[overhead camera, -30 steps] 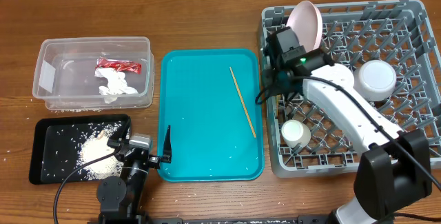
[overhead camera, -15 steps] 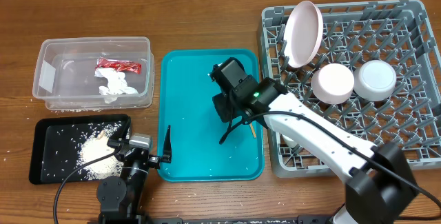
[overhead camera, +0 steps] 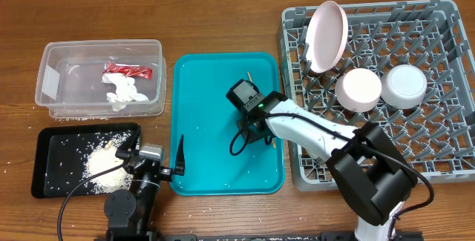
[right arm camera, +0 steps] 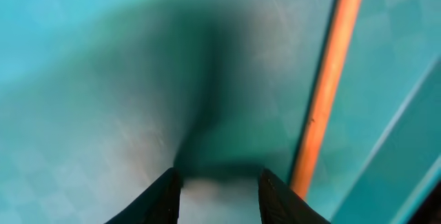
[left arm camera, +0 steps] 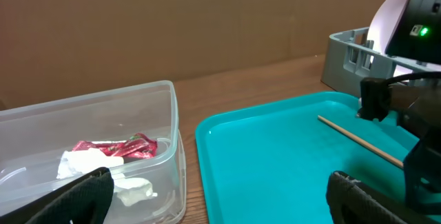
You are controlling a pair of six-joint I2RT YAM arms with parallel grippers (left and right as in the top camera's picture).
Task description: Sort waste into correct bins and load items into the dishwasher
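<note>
One wooden chopstick (overhead camera: 250, 79) lies on the teal serving tray (overhead camera: 208, 122). My right gripper (overhead camera: 256, 128) is open and low over the tray. In the right wrist view its fingers (right arm camera: 220, 200) are empty and the chopstick (right arm camera: 324, 114) lies just to their right, outside them. My left gripper (overhead camera: 151, 158) rests open and empty at the table's front, its fingers (left arm camera: 220, 210) spread wide. The clear tub (overhead camera: 52, 85) holds the red wrapper (overhead camera: 128, 70) and the white tissue (overhead camera: 125, 91). The black tray (overhead camera: 52, 144) holds rice (overhead camera: 100, 163). The cup is hidden.
The grey dish rack (overhead camera: 438, 144) at right holds a tilted pink plate (overhead camera: 327, 35) and two upturned white bowls (overhead camera: 358, 89) (overhead camera: 405, 85). My right arm crosses the rack's front left corner. Stray rice grains dot the teal tray and the wood around the black tray.
My right arm swung from the rack's left edge over the teal tray and came down beside the chopstick. The left arm has not moved.
</note>
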